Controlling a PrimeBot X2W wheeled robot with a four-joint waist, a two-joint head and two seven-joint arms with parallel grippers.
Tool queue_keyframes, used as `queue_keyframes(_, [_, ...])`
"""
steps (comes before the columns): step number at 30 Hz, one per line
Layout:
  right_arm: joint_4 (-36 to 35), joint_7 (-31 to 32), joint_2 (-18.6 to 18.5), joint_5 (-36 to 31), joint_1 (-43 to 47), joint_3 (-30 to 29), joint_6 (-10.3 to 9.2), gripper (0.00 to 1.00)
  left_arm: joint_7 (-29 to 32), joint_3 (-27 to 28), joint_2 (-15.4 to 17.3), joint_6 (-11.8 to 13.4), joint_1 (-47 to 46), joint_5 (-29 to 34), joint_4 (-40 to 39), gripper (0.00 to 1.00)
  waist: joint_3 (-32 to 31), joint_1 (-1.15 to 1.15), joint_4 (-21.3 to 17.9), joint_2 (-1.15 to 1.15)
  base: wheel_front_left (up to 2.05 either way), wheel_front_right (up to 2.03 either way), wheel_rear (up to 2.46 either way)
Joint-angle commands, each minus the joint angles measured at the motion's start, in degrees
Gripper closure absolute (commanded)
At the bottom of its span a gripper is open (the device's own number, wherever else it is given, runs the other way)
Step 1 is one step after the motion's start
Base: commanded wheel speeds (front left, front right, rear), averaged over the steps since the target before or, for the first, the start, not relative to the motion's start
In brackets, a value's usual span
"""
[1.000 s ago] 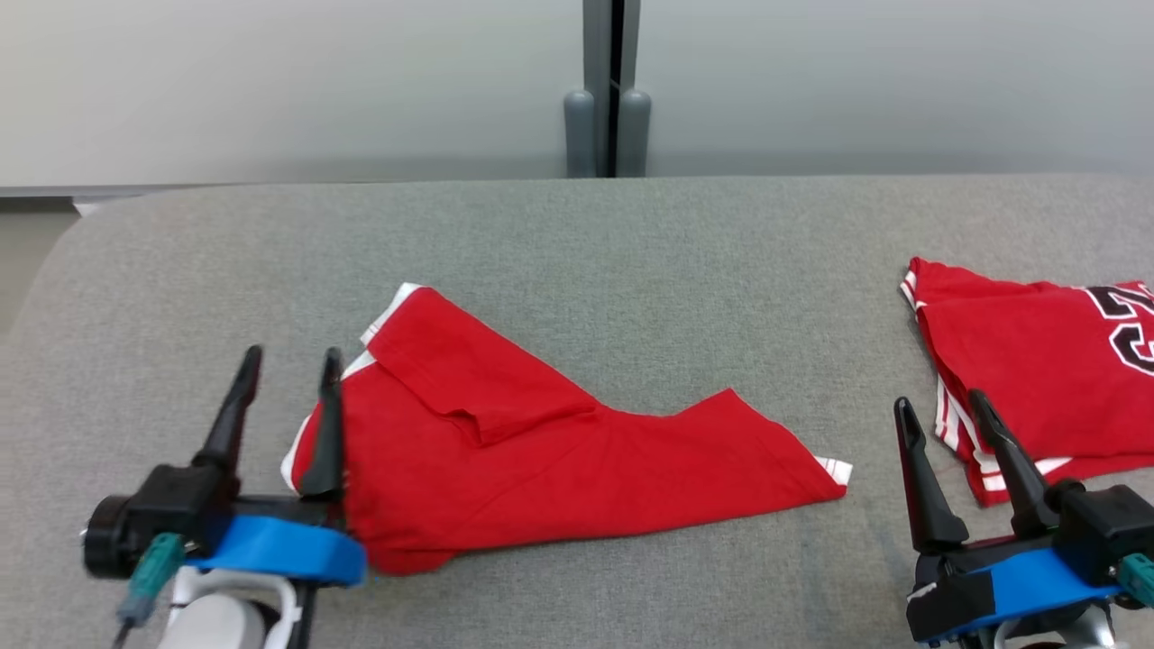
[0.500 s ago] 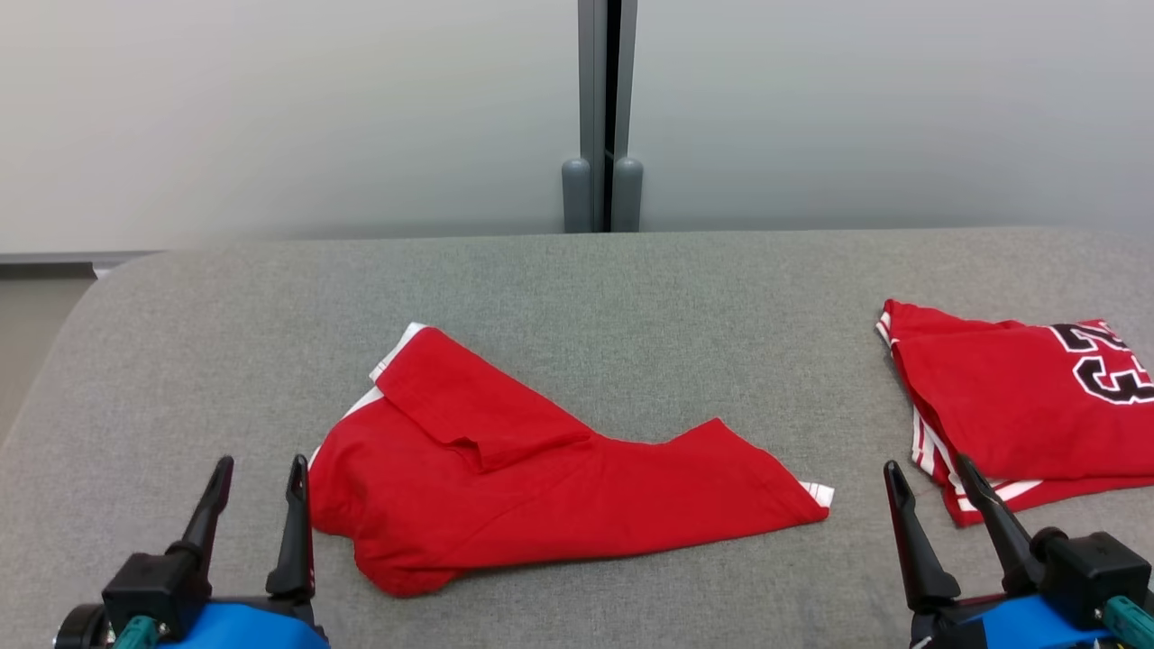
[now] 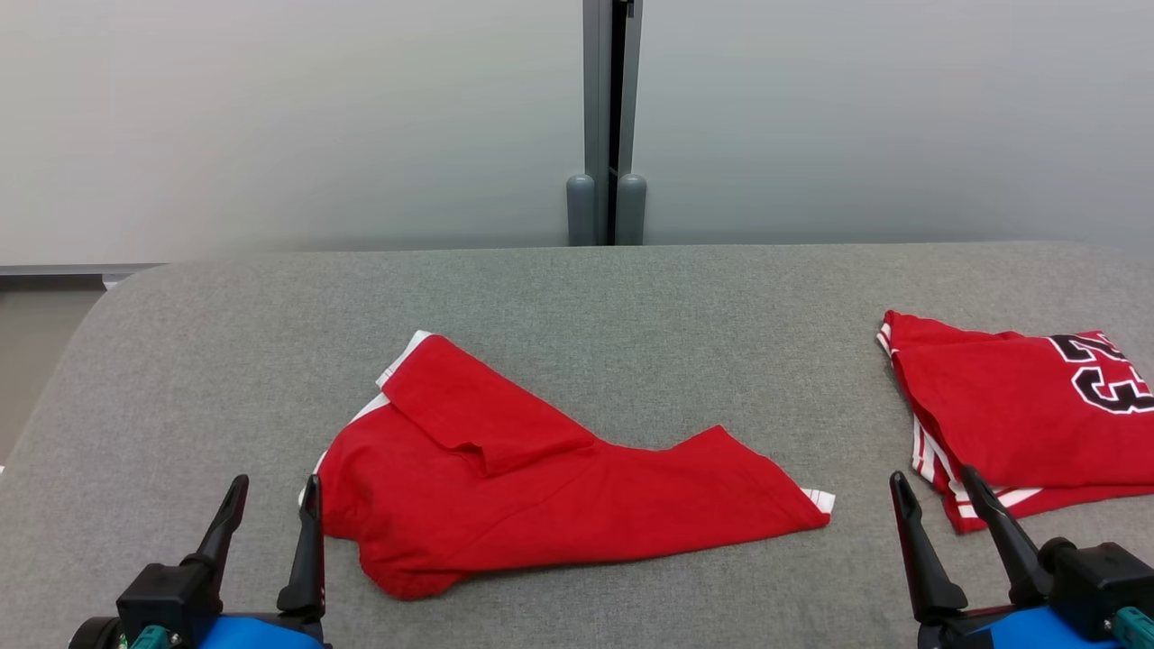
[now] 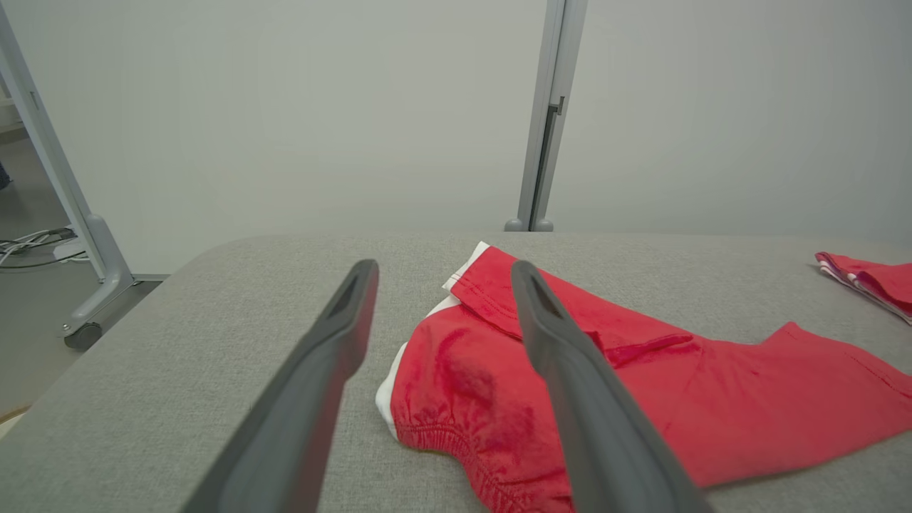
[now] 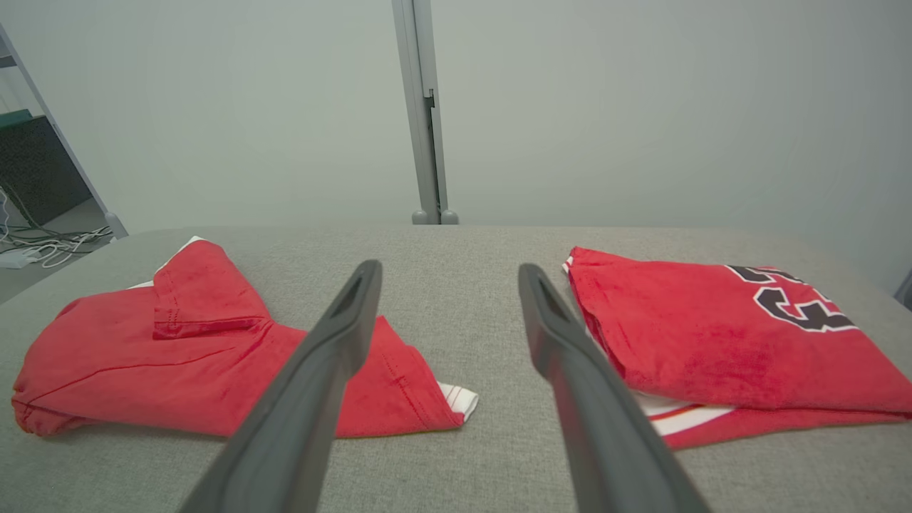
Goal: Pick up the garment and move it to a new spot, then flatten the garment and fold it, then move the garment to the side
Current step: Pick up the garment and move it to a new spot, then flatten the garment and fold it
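Surface: grey fabric-covered table [image 3: 577, 297] with rounded corners, spanning the head view; pale wall panels stand behind it, meeting at a grey post [image 3: 607, 117].
Garment: red garment [image 3: 559, 487] with white trim lies on the table a little left of centre. It is loosely folded, with a flap doubled over its upper left part and a white-striped hem corner reaching out to the right.
Left gripper: left gripper [image 3: 276, 484] sits low at the near left, fingers parted with nothing between them. Its right finger stands just beside the garment's gathered left end; whether it touches the cloth cannot be told.
Right gripper: right gripper [image 3: 932, 475] sits low at the near right, fingers spread and holding nothing, aimed at the bare table between the two red pieces.
Jersey: folded jersey [image 3: 1019, 406], red with black numerals and striped edging, lies at the table's right side, well apart from the garment.
Floor: loose cables [image 4: 28, 242] lie beyond the table's left end.
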Motion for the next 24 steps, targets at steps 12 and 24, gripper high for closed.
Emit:
queue_keyframes(12, [-0.43,-0.22,-0.01,0.31,0.22,-0.27,0.00,0.00,0.42,-0.56,0.47,0.73,0.39,-0.38,-1.03,0.00,0.62,0.00,-0.16,0.00,0.00,0.00,0.00])
queue_keyframes(24, [-0.03,-0.75,-0.01,0.52,-3.07,1.00,0.00,0.00,5.77,-7.56,-1.80,-4.86,-3.62,-1.04,4.61,0.00,7.18,0.00,-0.50,0.00,0.00,0.00,0.00])
